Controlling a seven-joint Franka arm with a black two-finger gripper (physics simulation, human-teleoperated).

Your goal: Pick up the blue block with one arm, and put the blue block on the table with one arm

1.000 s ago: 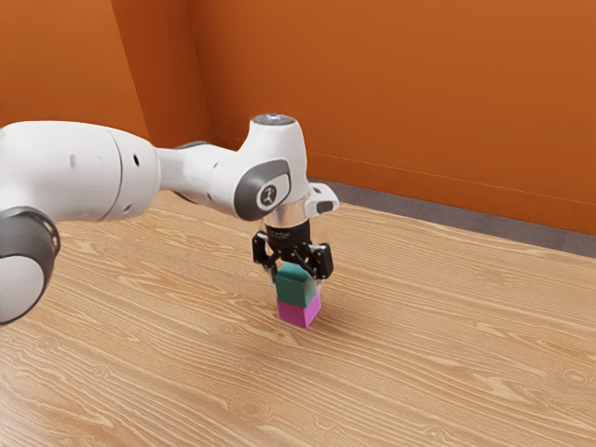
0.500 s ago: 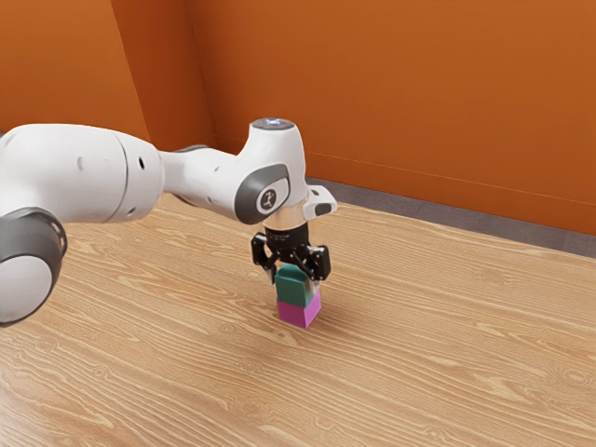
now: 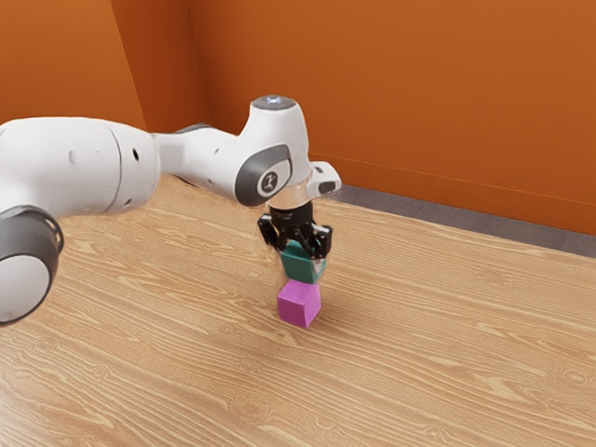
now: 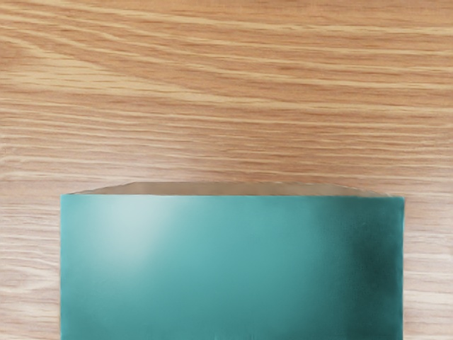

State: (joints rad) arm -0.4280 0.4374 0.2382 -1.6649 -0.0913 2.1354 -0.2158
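Note:
My gripper [image 3: 302,253] is shut on the blue block [image 3: 303,264], a teal-coloured cube, and holds it in the air just above the magenta block. A narrow gap seems to part the two. The same blue block [image 4: 233,269] looms large in the wrist view, close under my hand. The fingers cover the upper sides of the block in the exterior view. The wooden table [image 3: 447,345] lies below.
The magenta block [image 3: 298,304] rests on the table directly beneath the held block. An orange wall [image 3: 419,93] rises behind the table's far edge, with a grey floor strip [image 3: 447,218] between them.
My hand has risen with the blue block in its grip, lifting it off the magenta block, which has stayed where it was.

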